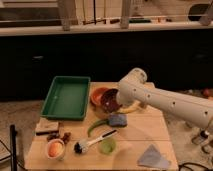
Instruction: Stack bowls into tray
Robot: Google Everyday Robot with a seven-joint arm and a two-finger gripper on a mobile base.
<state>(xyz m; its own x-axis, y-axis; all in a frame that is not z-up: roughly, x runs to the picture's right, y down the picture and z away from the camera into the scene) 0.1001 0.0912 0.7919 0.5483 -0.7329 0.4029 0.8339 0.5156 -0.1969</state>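
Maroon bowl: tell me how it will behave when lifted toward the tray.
The maroon bowl looks glossy, so it may slip. It appears tilted, overlapping the orange bowl, so it could rock or slide when nudged. It seems rigid, probably holding its shape. The pincer is at its rim, under the arm.

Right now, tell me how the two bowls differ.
The maroon bowl is dark; the orange bowl is bright. The maroon bowl looks tilted at the gripper; the orange bowl sits flat, nearer the tray. Both are round, similar in size, and outside the tray.
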